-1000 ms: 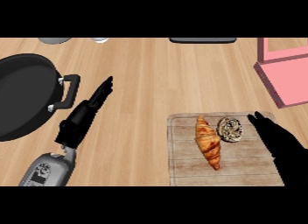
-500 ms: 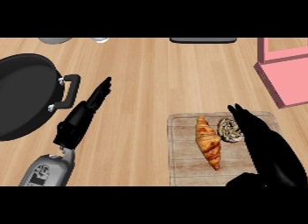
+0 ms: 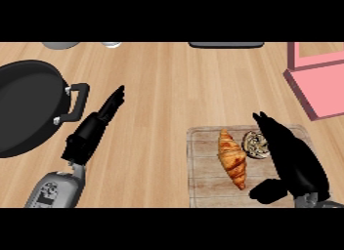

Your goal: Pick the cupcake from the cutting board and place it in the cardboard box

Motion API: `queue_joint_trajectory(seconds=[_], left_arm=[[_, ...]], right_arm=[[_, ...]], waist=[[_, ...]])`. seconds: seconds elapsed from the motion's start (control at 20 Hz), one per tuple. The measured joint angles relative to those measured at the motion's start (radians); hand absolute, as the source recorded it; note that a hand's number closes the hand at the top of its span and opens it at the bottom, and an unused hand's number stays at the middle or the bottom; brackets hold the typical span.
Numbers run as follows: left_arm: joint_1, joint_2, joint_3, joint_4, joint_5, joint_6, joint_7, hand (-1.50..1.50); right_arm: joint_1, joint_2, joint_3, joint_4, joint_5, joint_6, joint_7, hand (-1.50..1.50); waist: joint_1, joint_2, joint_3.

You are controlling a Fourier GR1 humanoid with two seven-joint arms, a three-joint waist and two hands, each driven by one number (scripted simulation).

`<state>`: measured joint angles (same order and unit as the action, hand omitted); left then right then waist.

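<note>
Leftward, the left hand (image 3: 96, 129) lies with fingers straight and holding nothing, a black pan (image 3: 20, 110) just to the left of them, likely parked out of the way. Rightward, the right hand (image 3: 290, 154) stretches straight, empty fingers over the cutting board (image 3: 204, 180), seemingly lining up a grasp; the cupcake (image 3: 256, 144) sits beside them, partly hidden. Beyond the fingertips, the pink cardboard box (image 3: 326, 88) is cut off.

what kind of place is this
Most likely a kitchen counter: a wooden countertop holds a black frying pan and a cutting board with a croissant and a cupcake on it.
</note>
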<state>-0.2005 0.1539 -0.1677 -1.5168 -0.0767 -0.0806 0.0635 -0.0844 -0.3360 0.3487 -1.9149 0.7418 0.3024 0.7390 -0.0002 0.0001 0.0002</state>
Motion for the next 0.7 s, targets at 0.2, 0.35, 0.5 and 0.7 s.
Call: queue_joint_trajectory(seconds=[0.2, 0.35, 0.5, 0.7], left_arm=[[0.021, -0.009, 0.008, -0.033, -0.008, -0.02, 0.025, 0.0], [0.015, -0.011, 0.028, -0.026, -0.01, -0.038, 0.018, 0.0], [-0.007, -0.019, 0.049, 0.019, -0.016, -0.048, -0.007, 0.0], [0.008, -0.024, 0.059, 0.001, -0.024, -0.064, -0.007, 0.0]], right_arm=[[0.003, 0.024, -0.017, 0.027, 0.035, 0.008, -0.037, -1.5], [-0.004, 0.053, -0.02, 0.059, 0.063, 0.017, -0.05, -1.5], [0.01, 0.069, -0.018, 0.083, 0.082, 0.026, -0.07, -1.5], [0.004, 0.074, -0.056, 0.115, 0.087, 0.06, -0.1, -1.5]], waist=[[0.0, -0.001, 0.0], [0.0, 0.0, 0.0], [-0.001, 0.0, 0.0], [0.0, 0.0, 0.0]])
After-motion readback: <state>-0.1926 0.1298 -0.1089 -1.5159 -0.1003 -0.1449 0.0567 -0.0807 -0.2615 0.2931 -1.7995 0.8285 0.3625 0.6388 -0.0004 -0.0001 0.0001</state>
